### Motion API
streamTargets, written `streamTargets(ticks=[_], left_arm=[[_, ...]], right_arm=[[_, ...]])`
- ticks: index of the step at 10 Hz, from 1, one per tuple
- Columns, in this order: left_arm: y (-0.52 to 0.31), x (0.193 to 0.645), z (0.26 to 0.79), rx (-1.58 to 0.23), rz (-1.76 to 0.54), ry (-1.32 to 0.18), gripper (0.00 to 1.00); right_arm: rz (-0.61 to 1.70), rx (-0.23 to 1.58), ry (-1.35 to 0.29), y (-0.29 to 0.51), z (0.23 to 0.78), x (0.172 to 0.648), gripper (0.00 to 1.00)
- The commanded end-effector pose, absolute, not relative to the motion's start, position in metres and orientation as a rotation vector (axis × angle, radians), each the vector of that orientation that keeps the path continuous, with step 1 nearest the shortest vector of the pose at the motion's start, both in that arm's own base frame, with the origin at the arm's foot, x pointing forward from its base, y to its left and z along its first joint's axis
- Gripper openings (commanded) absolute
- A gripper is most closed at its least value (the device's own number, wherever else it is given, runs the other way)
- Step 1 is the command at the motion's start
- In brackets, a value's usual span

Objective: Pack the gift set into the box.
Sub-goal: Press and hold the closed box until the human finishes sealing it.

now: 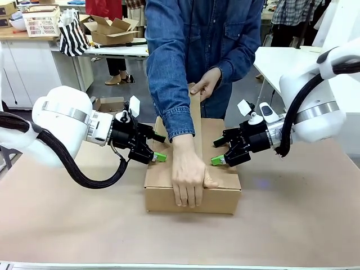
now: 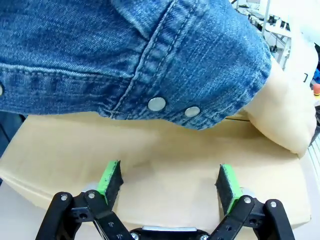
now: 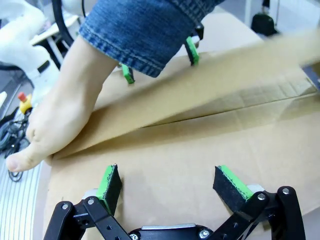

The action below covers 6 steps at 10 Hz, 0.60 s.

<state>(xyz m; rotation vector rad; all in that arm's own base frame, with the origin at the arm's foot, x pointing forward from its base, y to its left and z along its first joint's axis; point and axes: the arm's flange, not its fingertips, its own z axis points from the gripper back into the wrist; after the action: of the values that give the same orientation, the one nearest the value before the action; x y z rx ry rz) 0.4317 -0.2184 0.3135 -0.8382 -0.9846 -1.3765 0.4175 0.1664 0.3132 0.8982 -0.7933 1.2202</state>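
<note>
The brown cardboard box (image 1: 225, 197) lies in the middle of the table. A person's hand (image 1: 188, 174) presses one end of a long strip of brown tape down at its front edge, while the other hand (image 1: 205, 84) holds up the far end. The gift set is hidden. My left gripper (image 1: 159, 147) stands open at the box's left side, its fingers over the top edge (image 2: 165, 160), below the denim sleeve (image 2: 125, 55). My right gripper (image 1: 218, 151) stands open at the right side, over the cardboard flap (image 3: 200, 150). In the right wrist view the left gripper's green pads (image 3: 128, 74) show beyond the hand (image 3: 60, 120).
The person stands at the table's far edge, leaning over the box. Behind are a small tan open box (image 1: 109, 31), a white lattice basket (image 1: 42, 22), a striped bag (image 1: 73, 34) and a white table (image 1: 281, 59).
</note>
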Motion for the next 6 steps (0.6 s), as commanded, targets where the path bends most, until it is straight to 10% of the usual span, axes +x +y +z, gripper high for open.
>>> streamTargets(ticks=[1,6], left_arm=[[-0.2178,0.4310,0.3128,-0.835,-1.377,-0.985,1.00],[-0.2178,0.4310,0.3128,-0.835,-1.377,-0.985,1.00]], right_arm=[[1.219,0.888,-0.783,0.1645,0.3106,0.4127,1.00],[1.219,0.888,-0.783,0.1645,0.3106,0.4127,1.00]])
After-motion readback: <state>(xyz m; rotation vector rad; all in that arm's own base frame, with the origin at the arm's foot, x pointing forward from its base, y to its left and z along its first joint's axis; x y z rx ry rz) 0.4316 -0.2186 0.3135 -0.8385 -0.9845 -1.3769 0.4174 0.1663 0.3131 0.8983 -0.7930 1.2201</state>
